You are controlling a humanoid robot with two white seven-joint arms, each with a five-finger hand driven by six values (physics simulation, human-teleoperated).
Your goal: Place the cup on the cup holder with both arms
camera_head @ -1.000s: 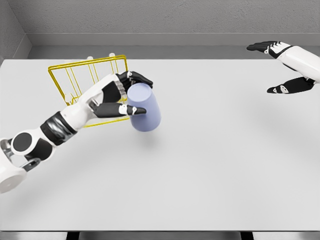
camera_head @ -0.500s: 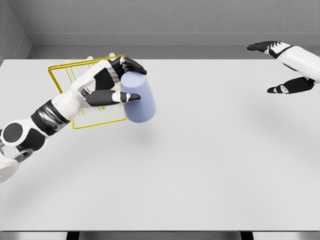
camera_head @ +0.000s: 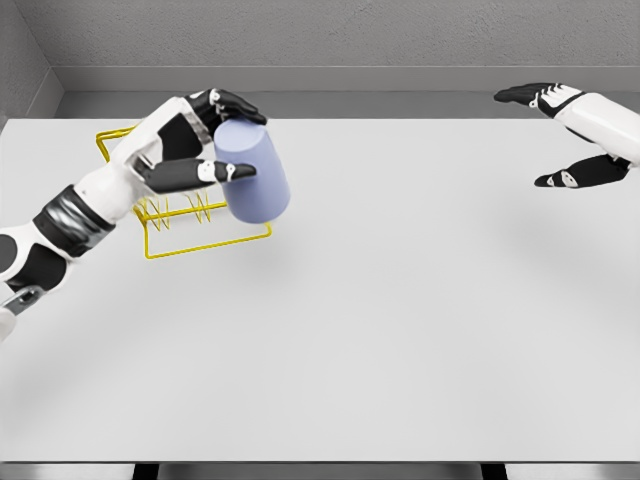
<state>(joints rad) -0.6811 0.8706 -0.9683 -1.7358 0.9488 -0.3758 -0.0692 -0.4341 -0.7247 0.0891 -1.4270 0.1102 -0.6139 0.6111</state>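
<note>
Cup: the lilac cup (camera_head: 254,184) was held tilted above the table (camera_head: 420,330), near its far left corner, over the front right part of the yellow wire cup holder (camera_head: 168,222).
Left hand: the left hand (camera_head: 196,150) was closed around the cup's upper part.
Right hand: the right hand (camera_head: 565,135) hung open and empty at the far right edge.
Advice: I think the cup should be lowered slowly onto a peg, and released only when seated.
</note>
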